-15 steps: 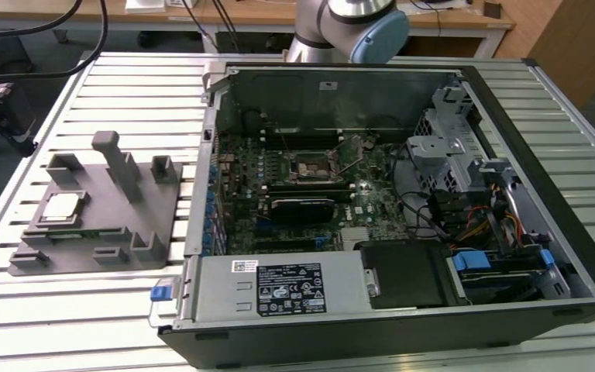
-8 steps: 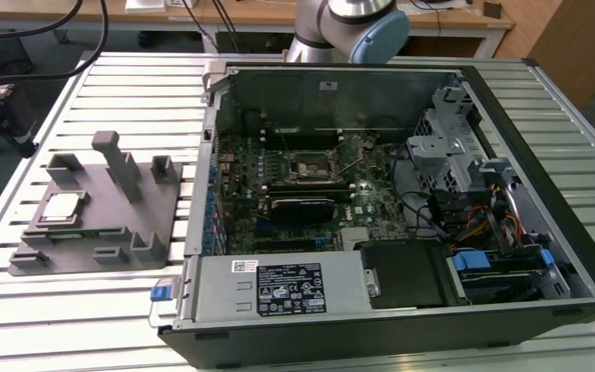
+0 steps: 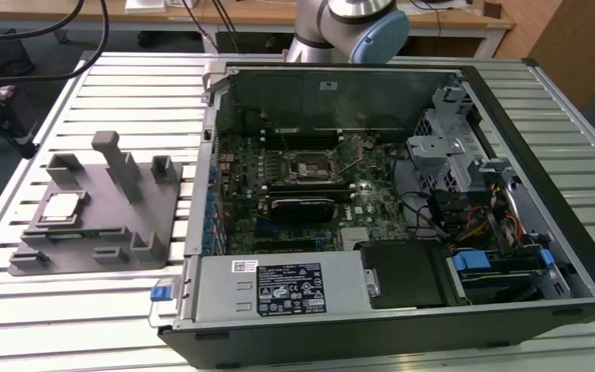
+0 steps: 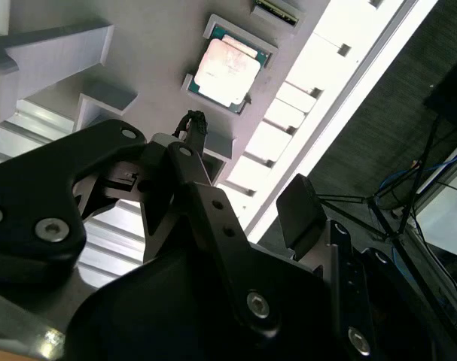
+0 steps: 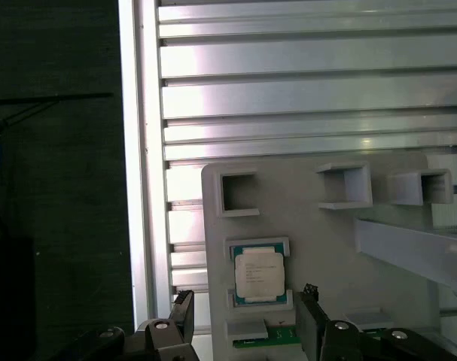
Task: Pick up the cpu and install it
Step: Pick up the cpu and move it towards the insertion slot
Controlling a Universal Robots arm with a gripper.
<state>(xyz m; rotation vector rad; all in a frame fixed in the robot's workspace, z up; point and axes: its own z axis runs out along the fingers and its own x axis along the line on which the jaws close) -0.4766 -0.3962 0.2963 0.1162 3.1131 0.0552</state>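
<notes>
Spread wide and empty, my fingers (image 5: 309,323) hover over the cpu (image 5: 259,274), which lies flat in its tray (image 5: 326,248) pocket, lined up with the gap between them.

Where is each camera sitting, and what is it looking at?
Exterior view: off the arm, looking down at the open computer case and, on that view's left, the gray holder; the robot arm rises behind the case.
First wrist view: on the wrist, looking down at the cpu in the holder; the open claw's tips show.
Second wrist view: on the wrist too, looking past the claw's black links at the cpu.
Shared: all show the cpu in the holder.
</notes>
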